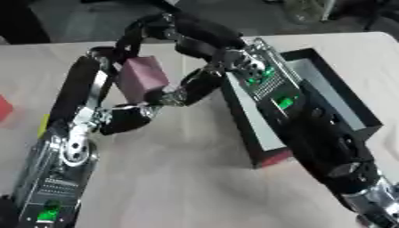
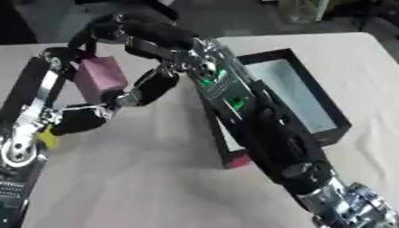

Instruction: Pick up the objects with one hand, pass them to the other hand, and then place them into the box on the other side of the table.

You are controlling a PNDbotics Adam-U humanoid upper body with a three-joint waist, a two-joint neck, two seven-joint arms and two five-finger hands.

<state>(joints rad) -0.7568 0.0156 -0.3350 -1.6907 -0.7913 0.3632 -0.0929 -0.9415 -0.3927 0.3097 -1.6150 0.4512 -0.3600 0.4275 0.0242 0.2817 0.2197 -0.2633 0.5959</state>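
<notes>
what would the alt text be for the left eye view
Both robot hands meet around a mauve block above a pale table, the left hand and right hand curled on it. A black open box sits at right.

The block (image 1: 142, 76) is dusty pink. The box (image 2: 290, 91) is black outside, pale grey-blue inside, with a red bit on its near corner. The table (image 1: 187, 178) is light tan. Both arms are black and silver with small green lights. A red thing (image 1: 4, 108) shows at the left edge
</notes>
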